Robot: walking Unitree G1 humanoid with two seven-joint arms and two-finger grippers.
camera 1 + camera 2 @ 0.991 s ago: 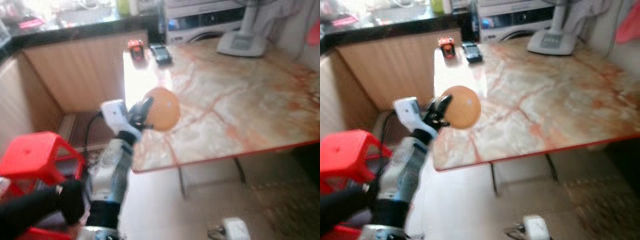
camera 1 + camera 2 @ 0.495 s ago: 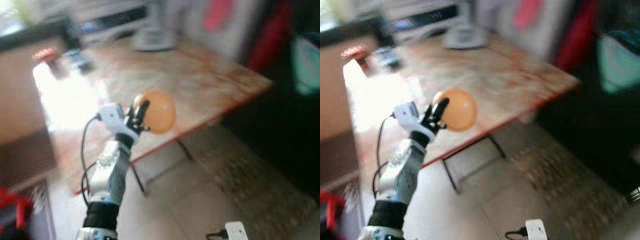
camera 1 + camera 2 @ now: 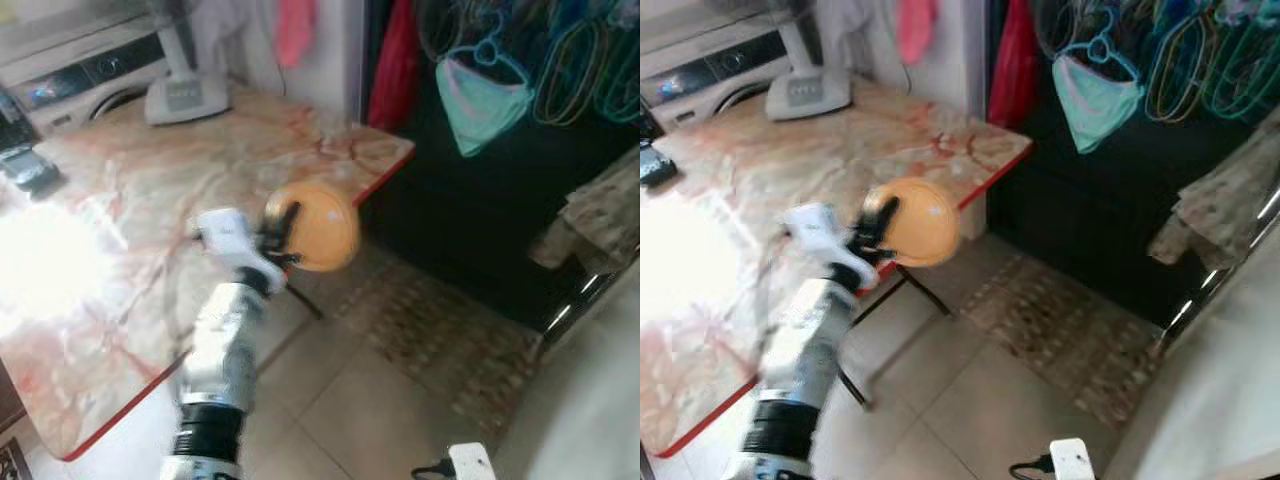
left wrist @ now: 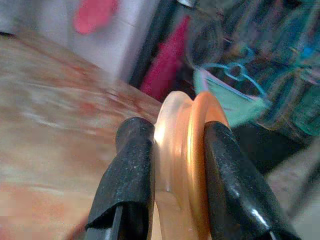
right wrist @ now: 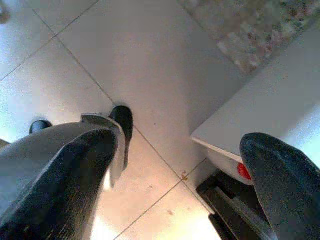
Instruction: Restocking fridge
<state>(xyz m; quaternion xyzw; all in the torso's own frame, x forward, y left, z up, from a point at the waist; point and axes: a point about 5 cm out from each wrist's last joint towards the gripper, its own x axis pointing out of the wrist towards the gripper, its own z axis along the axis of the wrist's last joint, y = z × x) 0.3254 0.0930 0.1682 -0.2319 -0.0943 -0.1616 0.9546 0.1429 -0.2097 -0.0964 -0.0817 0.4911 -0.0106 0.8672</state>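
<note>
Left end effector (image 3: pixel 283 233) clamped on orange bowl (image 3: pixel 315 226), raised beside marble table (image 3: pixel 120 210), tiled floor (image 3: pixel 340 410) below

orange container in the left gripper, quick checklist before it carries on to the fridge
1. Grip on the orange container: ok. The left gripper has one black finger on each side of its rim.
2. Container off the marble table: ok, held up past the table's red edge.
3. Floor ahead: tiles, and a patterned mat sits beyond.
4. Right gripper free: ok, fingers apart with nothing between them, pointing down at the tiles.
5. Fridge located: cannot tell.
6. Container contents or lid: cannot tell.
</note>
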